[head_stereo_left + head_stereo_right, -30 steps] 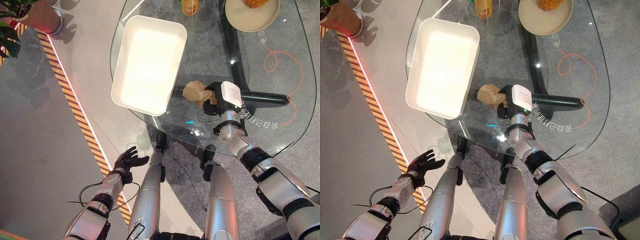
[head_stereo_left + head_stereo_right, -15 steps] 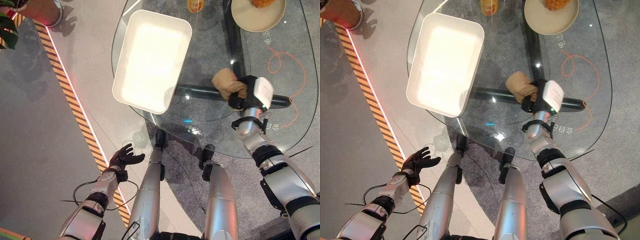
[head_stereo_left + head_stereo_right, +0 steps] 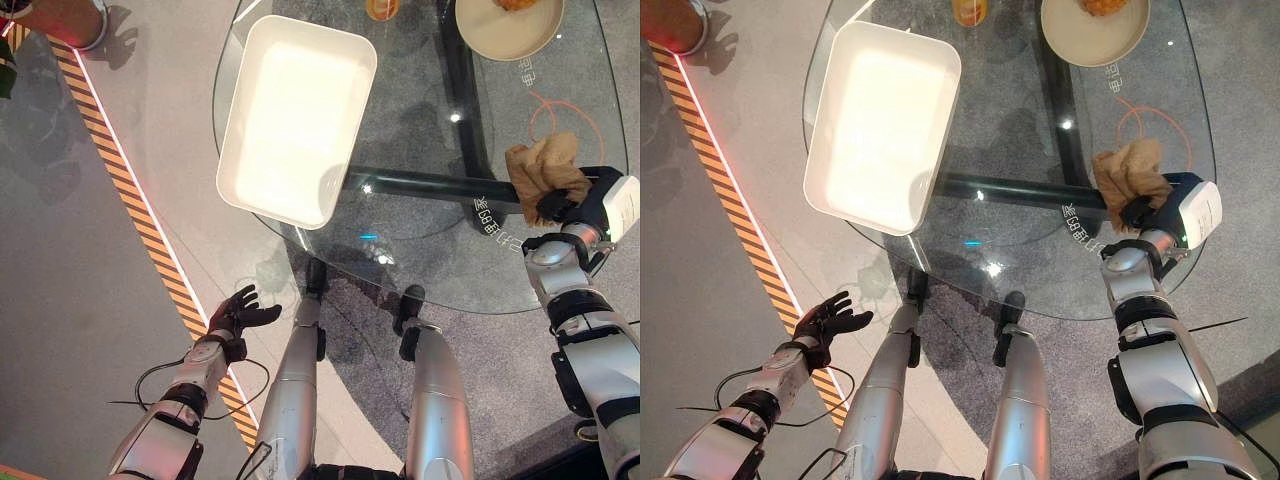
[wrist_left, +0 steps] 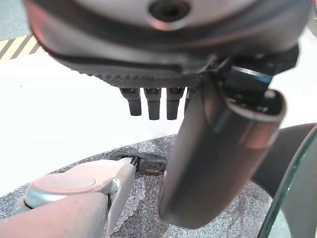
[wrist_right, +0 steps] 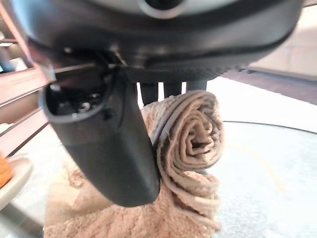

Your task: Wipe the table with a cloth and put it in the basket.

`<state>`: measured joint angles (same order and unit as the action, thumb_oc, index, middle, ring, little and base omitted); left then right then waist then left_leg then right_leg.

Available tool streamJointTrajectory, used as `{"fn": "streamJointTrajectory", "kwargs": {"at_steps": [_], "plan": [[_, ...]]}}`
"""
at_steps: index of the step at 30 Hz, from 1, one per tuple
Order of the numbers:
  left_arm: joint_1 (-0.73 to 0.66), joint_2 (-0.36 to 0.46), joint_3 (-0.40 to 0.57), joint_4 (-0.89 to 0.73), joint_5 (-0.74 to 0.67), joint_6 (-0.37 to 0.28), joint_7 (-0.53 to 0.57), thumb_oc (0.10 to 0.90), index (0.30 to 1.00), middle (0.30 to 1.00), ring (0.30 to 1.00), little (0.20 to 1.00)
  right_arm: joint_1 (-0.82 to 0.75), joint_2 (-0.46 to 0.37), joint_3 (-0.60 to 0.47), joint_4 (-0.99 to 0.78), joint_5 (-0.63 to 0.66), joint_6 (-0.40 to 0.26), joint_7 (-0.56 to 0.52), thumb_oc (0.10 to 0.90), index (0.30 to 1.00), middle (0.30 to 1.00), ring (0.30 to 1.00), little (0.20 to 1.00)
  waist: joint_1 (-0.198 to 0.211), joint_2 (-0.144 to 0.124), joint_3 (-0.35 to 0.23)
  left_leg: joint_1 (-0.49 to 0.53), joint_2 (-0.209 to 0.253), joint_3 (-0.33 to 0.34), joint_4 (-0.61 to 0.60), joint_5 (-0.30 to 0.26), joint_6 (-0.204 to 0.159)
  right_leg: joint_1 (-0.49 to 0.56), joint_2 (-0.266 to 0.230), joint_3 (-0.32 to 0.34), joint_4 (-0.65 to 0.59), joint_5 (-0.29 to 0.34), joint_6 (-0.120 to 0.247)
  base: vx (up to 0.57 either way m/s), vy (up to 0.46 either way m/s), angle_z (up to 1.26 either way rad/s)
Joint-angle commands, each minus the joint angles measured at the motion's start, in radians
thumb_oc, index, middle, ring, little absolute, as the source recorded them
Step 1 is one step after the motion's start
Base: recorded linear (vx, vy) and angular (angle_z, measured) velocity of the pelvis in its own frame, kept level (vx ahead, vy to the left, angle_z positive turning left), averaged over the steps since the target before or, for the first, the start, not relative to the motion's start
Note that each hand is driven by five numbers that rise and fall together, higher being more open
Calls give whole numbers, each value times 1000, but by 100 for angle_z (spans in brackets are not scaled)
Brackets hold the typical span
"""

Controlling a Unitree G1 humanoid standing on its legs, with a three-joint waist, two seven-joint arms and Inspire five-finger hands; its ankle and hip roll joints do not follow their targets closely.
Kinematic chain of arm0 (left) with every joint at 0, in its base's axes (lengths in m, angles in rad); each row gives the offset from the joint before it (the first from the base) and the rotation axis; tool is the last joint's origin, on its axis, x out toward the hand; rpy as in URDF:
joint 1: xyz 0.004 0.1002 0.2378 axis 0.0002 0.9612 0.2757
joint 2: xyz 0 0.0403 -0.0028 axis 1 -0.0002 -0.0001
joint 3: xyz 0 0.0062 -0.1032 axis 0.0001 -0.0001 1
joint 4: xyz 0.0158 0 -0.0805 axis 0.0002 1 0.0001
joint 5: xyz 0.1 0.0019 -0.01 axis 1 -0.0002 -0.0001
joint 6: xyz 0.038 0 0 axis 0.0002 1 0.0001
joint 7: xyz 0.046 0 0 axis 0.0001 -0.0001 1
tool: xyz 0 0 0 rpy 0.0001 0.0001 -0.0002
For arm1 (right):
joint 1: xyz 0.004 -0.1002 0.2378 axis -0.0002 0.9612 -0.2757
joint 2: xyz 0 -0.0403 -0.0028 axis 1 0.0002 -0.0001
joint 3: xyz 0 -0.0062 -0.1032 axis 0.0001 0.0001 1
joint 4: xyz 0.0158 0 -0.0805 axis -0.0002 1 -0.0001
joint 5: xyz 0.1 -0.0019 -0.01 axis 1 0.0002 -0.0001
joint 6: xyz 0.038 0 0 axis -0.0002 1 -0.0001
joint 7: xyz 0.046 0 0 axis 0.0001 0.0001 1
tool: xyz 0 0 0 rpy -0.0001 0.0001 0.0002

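Observation:
A tan cloth [image 3: 541,172] lies bunched on the right part of the round glass table [image 3: 420,255], by an orange line drawn on the glass. My right hand [image 3: 570,205] holds it from the near side, thumb and fingers curled round a rolled fold of the cloth [image 5: 190,144]. The basket is a white rectangular tub [image 3: 293,120] on the table's left edge, empty inside. My left hand [image 3: 236,314] hangs at about table height over the floor, left of the table, with fingers [image 4: 151,101] spread and straight, holding nothing.
A beige plate [image 3: 508,25] with food stands at the table's far right. An orange drink [image 3: 381,8] stands at the far edge. A black and yellow striped line [image 3: 140,205] crosses the floor on the left, and a potted plant's pot [image 3: 70,20] stands beyond it.
My right hand has dragged the cloth across the glass, from beside the white tub to the table's right side. The left hand has hardly moved.

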<state>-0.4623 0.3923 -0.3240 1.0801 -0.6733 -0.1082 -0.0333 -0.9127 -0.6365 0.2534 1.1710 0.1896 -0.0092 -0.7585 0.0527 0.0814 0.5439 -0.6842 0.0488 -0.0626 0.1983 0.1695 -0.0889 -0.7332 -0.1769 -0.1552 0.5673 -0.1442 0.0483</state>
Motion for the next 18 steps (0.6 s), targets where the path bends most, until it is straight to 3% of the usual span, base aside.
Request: {"fn": "streamJointTrajectory", "kwargs": {"at_steps": [1, 14, 18], "plan": [[54, 47, 49, 36, -28, -11, -11, 800, 900, 900, 900, 900, 32, -165, -61, 20, 67, -36, -110, 100, 300, 300, 300, 200, -6, -20, -24, 3, -17, 72, 162, -188, 71, 14, 24, 23, -137, 128, 39, 0, 0, 0], [58, 57, 56, 41, -41, -12, -12, 800, 900, 900, 900, 900, 67, -165, -121, 7, 187, -33, -166, 100, 300, 300, 300, 200, -15, -25, -24, 15, -12, 75, 152, -191, 67, 23, 30, 29, -147, 126, 40, 0, 0, -1], [56, 62, 57, 50, -38, -13, -23, 800, 900, 900, 900, 900, 65, -176, -144, 25, 228, -64, -172, 100, 300, 300, 300, 200, -13, -27, -24, 17, -13, 75, 153, -193, 67, 26, 32, 27, -147, 125, 40, 0, 0, 0]]}}
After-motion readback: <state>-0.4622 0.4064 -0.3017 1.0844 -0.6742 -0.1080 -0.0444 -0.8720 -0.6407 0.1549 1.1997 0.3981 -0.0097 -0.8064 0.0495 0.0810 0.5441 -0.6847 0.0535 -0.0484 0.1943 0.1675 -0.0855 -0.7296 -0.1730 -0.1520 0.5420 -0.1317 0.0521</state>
